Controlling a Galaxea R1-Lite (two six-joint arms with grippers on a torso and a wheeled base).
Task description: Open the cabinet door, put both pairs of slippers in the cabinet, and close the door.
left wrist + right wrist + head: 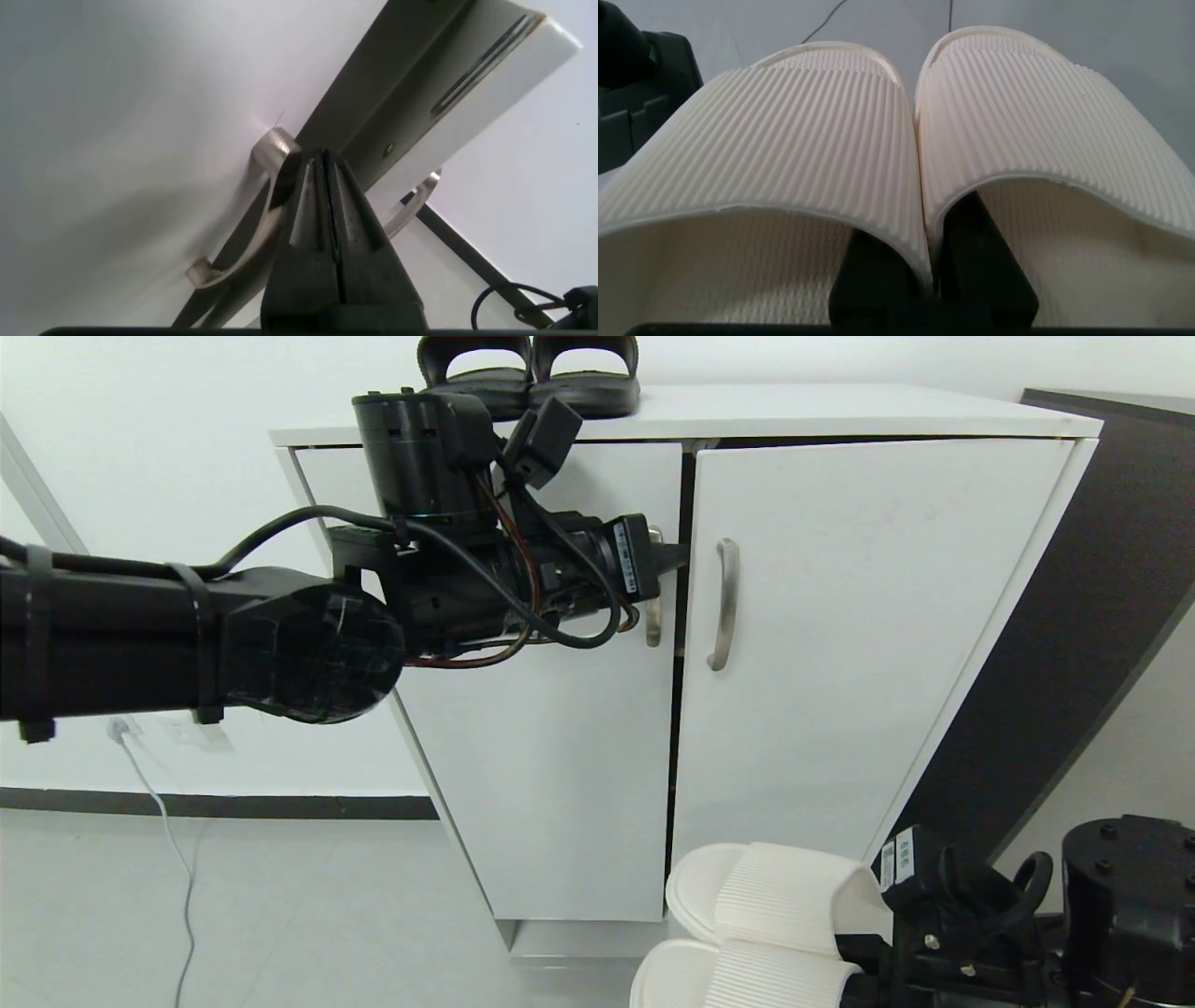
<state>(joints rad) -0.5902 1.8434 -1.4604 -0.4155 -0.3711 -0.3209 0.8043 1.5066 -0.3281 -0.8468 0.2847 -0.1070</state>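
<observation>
The white cabinet (840,644) has two doors with metal handles. Its right door (868,616) stands slightly ajar, and a dark gap (684,504) runs between the doors. My left gripper (677,557) is shut with nothing in it; its tip sits at that gap, beside the left door's handle (271,173). The right door's handle (722,605) is just past it. A black pair of slippers (527,378) rests on the cabinet top. My right gripper (932,271) is shut on a white ribbed pair of slippers (766,915), pinching their inner sides together low in front of the cabinet.
A grey floor (280,905) spreads to the left of the cabinet, with a thin white cable (173,840) hanging down the wall. A dark panel (1074,644) stands against the cabinet's right side.
</observation>
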